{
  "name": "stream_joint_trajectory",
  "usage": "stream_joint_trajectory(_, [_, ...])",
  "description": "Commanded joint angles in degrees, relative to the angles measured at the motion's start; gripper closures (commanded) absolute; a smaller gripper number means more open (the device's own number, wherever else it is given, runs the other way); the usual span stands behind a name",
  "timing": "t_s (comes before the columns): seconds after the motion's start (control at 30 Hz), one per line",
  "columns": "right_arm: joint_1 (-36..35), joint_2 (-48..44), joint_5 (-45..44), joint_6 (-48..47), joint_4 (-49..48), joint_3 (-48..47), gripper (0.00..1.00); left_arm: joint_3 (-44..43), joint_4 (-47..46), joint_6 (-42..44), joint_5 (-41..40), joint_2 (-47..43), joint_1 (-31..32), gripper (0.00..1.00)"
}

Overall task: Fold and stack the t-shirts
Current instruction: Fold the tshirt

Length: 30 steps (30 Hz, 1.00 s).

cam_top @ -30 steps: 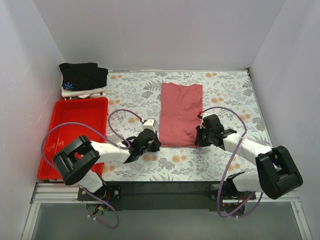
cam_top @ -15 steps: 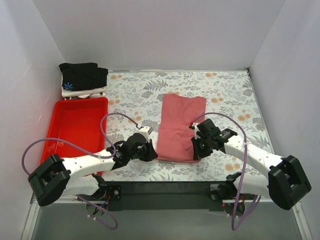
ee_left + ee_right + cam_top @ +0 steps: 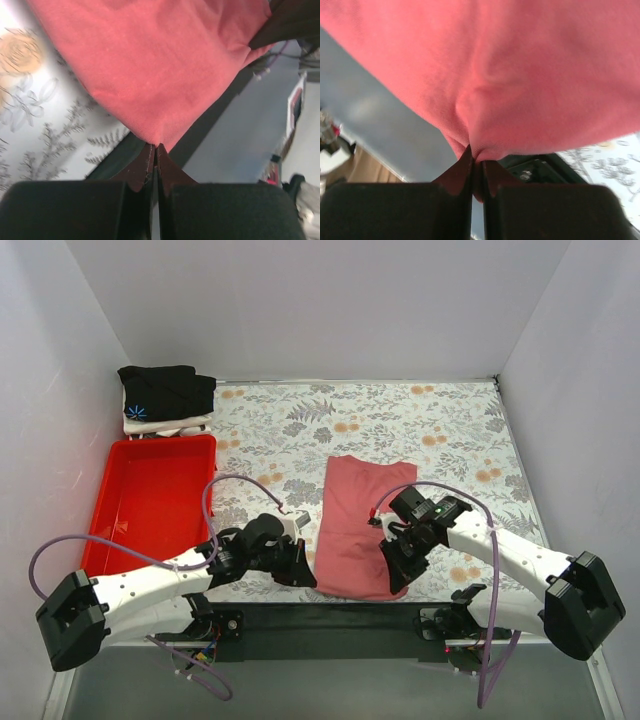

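Looking at the salmon-red t-shirt [image 3: 355, 510] here, folded into a long narrow strip and laid lengthways on the floral table [image 3: 420, 420], a bit right of middle, near end right up at the table's front edge. Got the left gripper [image 3: 300, 575] pinched on the near-left corner and the right gripper [image 3: 392, 570] pinched on the near-right corner, reaching in low from either side. Checked the left wrist view: left gripper [image 3: 155, 150] closed tight on just the very tip of the salmon-red t-shirt [image 3: 150, 65], no gap to speak of, with floral tabletop off to the left and the dark front rail just past the pinch. Same story in the right wrist view: right gripper [image 3: 475, 155] squeezed together on a small bunched bit of hem, with the salmon-red t-shirt [image 3: 520, 65] filling nearly the whole frame above. The gripped corners are held just off the table. Over in the far-left corner, spotted the black t-shirt [image 3: 165, 388] with the little blue starburst, folded and sitting on top of the white t-shirt [image 3: 170, 426], only a sliver of white peeking out underneath. Just in front of that stack, the red tray [image 3: 150, 510] along the left edge, well apart from the salmon one.
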State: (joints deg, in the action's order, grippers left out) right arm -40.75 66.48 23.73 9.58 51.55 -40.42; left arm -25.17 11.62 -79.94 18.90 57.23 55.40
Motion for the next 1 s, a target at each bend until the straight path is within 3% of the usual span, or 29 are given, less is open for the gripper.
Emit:
stream_joint_trajectory(0.0, [-2.48,0.14,9.48,-3.25,5.49,-2.38,0.99,-2.34,4.99,-0.21,8.16,-3.08,0.41,1.0])
stream_joint_trajectory(0.27, [-9.07,0.23,18.54,-4.4,5.67,-2.55,0.99,-2.52,5.08,1.19,22.75,-4.5,0.41,1.0])
stream_joint_trajectory(0.4, [-11.01,-1.0,21.97,-4.93,5.58,-3.61,0.99,-3.04,4.91,1.89,23.21,-6.08,0.33,1.0])
stream_joint_trajectory(0.5, [-11.1,-2.31,23.12,-5.01,5.49,-4.4,0.99,-3.92,2.54,1.11,19.7,-9.24,0.33,1.0])
stream_joint_trajectory(0.63, [-10.84,-3.46,18.31,-3.88,5.49,-8.43,0.99,-4.98,-0.27,0.58,7.58,-11.61,0.41,1.0])
stream_joint_trajectory(0.77, [-8.3,-4.07,13.99,-2.47,6.36,-11.68,0.99,-3.05,-8.87,0.05,-0.42,-13.64,0.41,1.0])
stream_joint_trajectory(0.97, [-1.97,-5.39,8.8,-2.47,9.0,-15.3,0.99,-4.01,-16.95,3.03,-8.08,-8.73,0.41,1.0])
